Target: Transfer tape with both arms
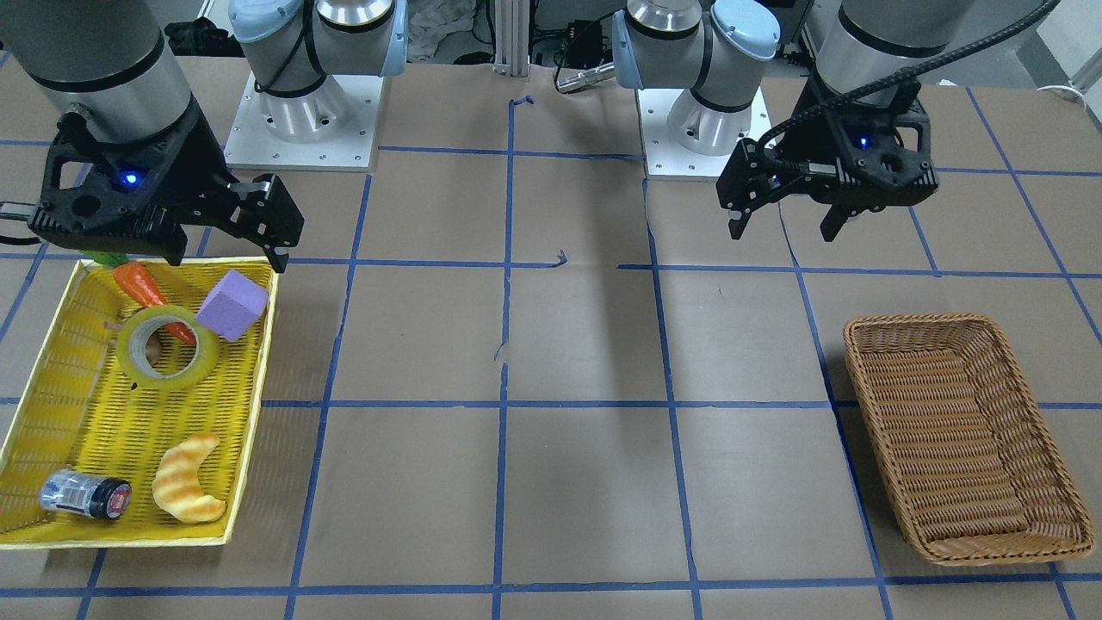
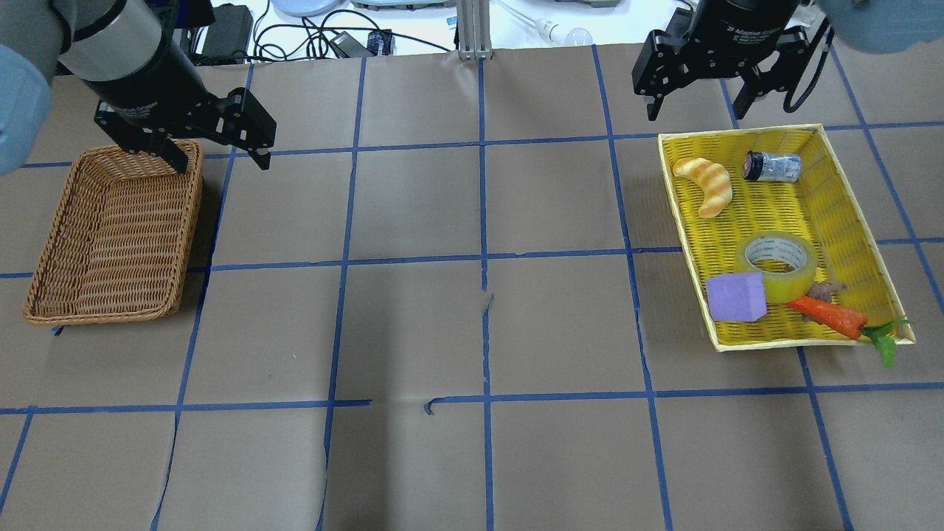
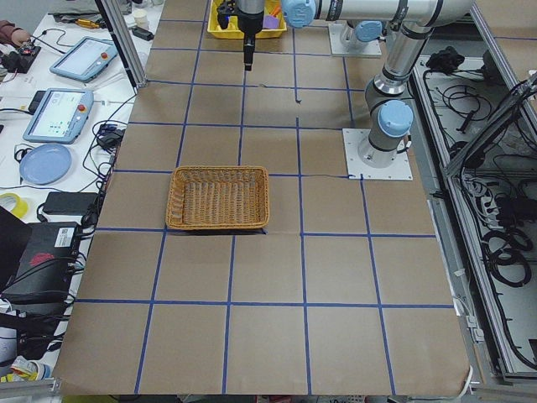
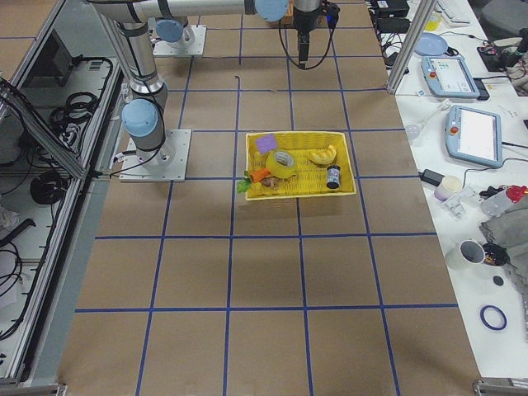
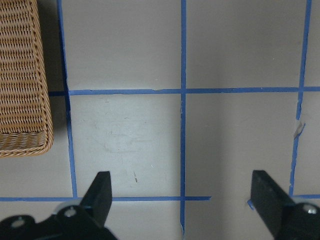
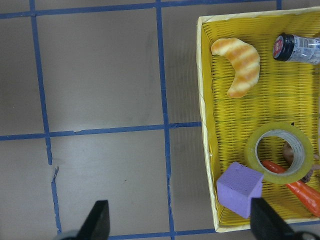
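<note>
Overhead exterior gives us, nearest, the purple block and the carrot at the near end of the yellow tray. Both touch the tape, which lies tilted on the carrot with its core facing up. Beyond it we see a croissant and a small bottle. Farther up, the right gripper hangs raised beside the tray, fingers spread wide and empty. Across the table, the left gripper, likewise spread, hangs beside the wicker basket.
</note>
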Controlling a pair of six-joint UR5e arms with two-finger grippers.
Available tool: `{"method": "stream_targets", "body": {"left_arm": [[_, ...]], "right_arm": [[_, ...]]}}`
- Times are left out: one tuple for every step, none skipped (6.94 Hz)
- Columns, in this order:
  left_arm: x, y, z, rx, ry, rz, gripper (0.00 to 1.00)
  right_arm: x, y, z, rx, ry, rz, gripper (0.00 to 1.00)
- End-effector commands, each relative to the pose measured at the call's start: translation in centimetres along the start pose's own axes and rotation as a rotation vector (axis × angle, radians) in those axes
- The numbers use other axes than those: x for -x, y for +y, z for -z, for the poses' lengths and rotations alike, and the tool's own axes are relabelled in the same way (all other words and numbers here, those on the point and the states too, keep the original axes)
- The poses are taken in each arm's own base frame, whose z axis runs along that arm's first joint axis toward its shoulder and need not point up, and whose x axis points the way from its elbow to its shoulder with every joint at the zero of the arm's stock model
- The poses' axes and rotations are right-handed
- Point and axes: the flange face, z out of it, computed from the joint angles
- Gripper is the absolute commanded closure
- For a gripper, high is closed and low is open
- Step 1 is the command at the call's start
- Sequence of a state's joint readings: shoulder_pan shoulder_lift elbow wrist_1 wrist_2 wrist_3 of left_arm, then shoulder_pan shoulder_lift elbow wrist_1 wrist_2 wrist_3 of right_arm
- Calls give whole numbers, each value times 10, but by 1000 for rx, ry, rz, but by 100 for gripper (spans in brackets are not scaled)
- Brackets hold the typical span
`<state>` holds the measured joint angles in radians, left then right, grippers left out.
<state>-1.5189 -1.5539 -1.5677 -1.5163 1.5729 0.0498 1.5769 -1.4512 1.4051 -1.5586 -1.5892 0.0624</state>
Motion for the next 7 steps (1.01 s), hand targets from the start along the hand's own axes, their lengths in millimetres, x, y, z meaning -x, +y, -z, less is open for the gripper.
{"method": "stream_targets", "body": {"left_arm": [[-1, 0, 0, 1, 2, -1, 0], [-1, 0, 0, 1, 2, -1, 0], [-1, 0, 0, 1, 4, -1, 0], [-1, 0, -1, 7, 4, -1, 0], [-1, 1, -1, 8, 4, -1, 0], [-2, 1, -2, 10, 6, -2, 0], [-2, 1, -2, 11, 6, -2, 0]], "right_arm": [[0, 0, -1, 2, 0, 3, 0], [0, 0, -1, 2, 0, 1, 0], [0, 0, -1, 2, 0, 1, 0], [0, 0, -1, 2, 0, 3, 0], [0, 0, -1, 2, 0, 3, 0], [0, 0, -1, 3, 0, 3, 0], [0, 0, -1, 3, 0, 1, 0]]}}
